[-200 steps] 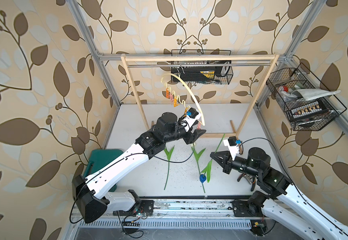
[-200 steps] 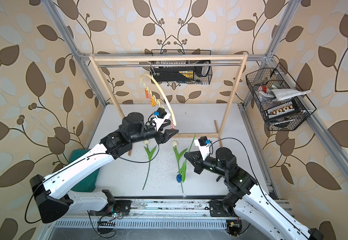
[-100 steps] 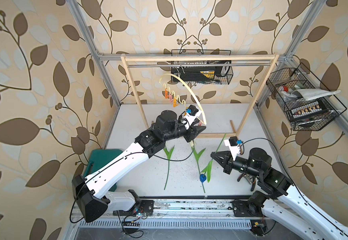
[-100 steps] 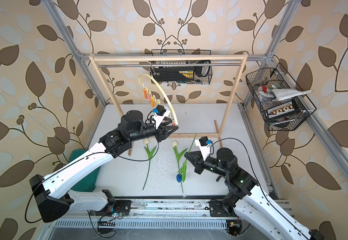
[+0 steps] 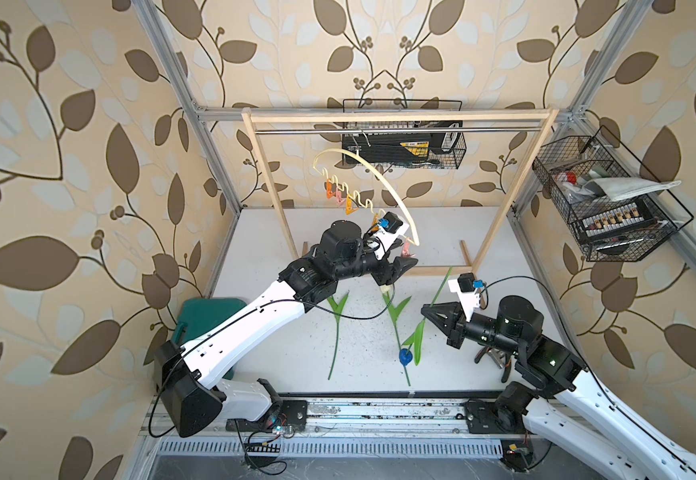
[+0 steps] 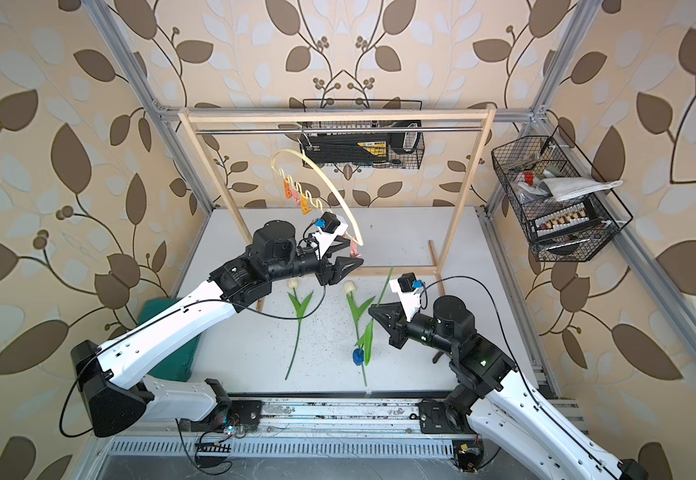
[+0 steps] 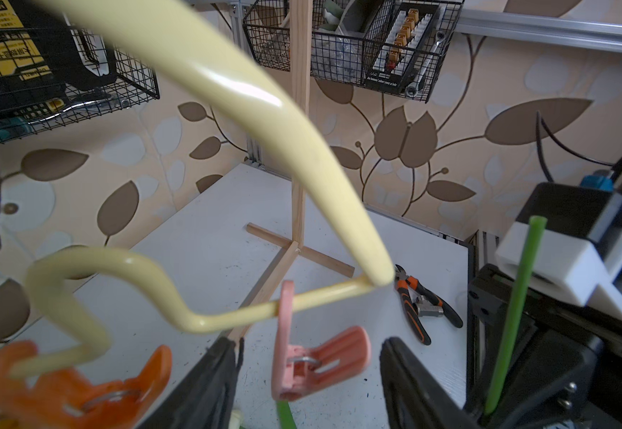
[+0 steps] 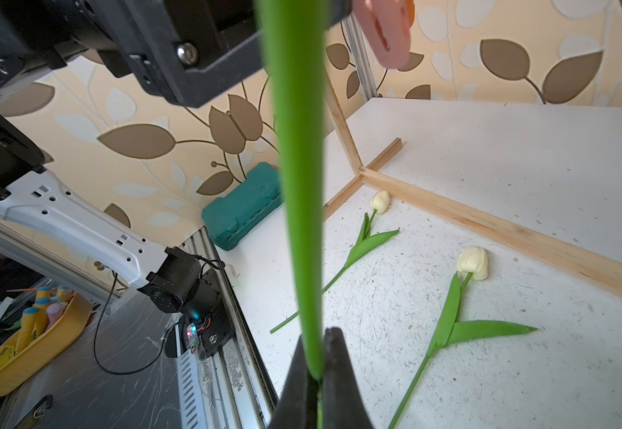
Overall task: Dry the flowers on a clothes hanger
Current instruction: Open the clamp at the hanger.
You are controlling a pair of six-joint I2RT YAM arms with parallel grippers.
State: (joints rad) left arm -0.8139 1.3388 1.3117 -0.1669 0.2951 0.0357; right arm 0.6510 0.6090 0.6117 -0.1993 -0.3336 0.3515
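The hanger [image 7: 265, 107] hangs by its hook from the rod of the rack [image 5: 296, 119], tilted so that its arc slants down toward the rack's front. The left end effector [image 7: 307, 347] is up at the hanger's low end, released. Its fingers [image 7: 205, 384] stand apart on either side of a pink pin [image 7: 324, 356] that hangs on the wavy bar, with a gap showing on each side (slim on one). An orange pin [image 7: 75, 386] sits next along the bar.

The right end effector [image 8: 318, 349] is clenched on the stem of the blue tulip [image 5: 405, 356], in front of the rack's base rail. The cut end of the stem points up and to the right, and the blue head hangs lowest. Whether that head touches the worktop [image 5: 442, 228] I cannot tell.

The two white tulips [image 6: 349, 286] lie flat on the worktop just in front of the rack's base rail, heads toward it and stems pointing away.
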